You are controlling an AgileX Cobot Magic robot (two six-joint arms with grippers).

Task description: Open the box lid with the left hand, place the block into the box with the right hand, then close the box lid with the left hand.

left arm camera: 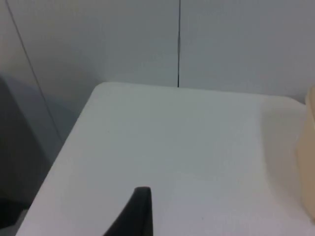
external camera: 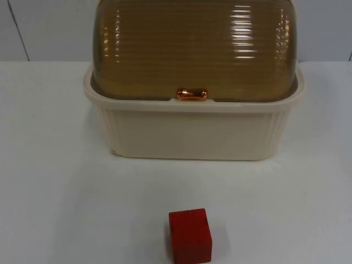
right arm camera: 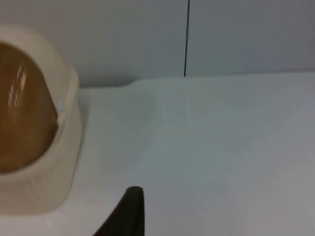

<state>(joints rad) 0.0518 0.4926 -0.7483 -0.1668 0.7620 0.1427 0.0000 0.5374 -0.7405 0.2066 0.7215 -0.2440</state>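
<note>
A: Where is the box (external camera: 192, 129) being seen, and is anything being done to it?

B: It is being shown standing on the table (external camera: 55, 192), backed toward the wall (external camera: 44, 27), with its amber lid (external camera: 192, 49) lying fully down and the copper handle (external camera: 192, 94) resting at the front rim. Nothing is being touched. The block (external camera: 190, 235) is sitting on the table in front of the box, well apart from it.

A: And the grippers?

B: The left gripper (left arm camera: 135, 214) is being held off to the box's left side, above bare table, with only the box's cream wall (left arm camera: 310, 157) lying ahead of it and to one side. The right gripper (right arm camera: 128, 211) is being held off on the other side, the box's end and lid (right arm camera: 24, 128) lying near and ahead of it. Only one fingertip of each is being shown, so whether either is open or closed cannot be told.

A: Which step is being worked, then?

B: The first is judged to be in hand: the lid is not yet being opened. The right arm is moving too.

A: What is being called for next?

B: The left gripper is likely needing to be brought across to the handle, which lies well away from it, closed on it, and swung up and back so the lid is rolled open. Only then is the block being asked of the right.
</note>
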